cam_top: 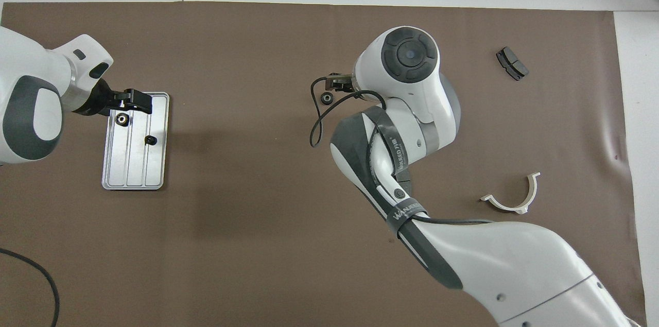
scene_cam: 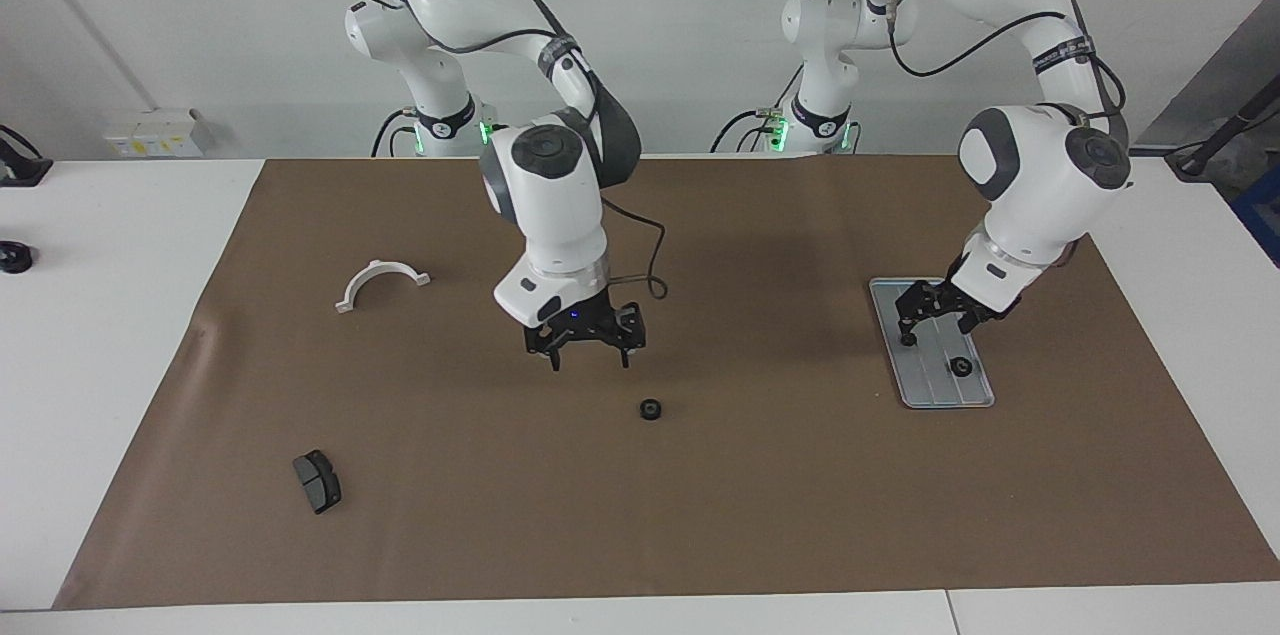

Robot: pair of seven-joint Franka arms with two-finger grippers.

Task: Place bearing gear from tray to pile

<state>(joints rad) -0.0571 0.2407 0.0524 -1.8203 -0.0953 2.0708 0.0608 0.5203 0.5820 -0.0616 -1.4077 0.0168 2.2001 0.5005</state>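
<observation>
a: while two bearing gears [scene_cam: 960, 366] sit in the tray [scene_cam: 935, 385], where's the third?
b: on the mat toward the right arm's end from the tray, by itself [scene_cam: 651, 409].
a: grippers?
b: left gripper [scene_cam: 938, 317] over the tray, spread, empty. right gripper [scene_cam: 590, 357] over the mat near the lone gear, spread, empty.

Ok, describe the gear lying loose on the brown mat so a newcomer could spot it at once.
Start at the brown mat covering the table and find its middle. There a small black bearing gear lies alone on the mat. Unlike the two gears on the tray at the left arm's end, it sits on bare paper.
</observation>
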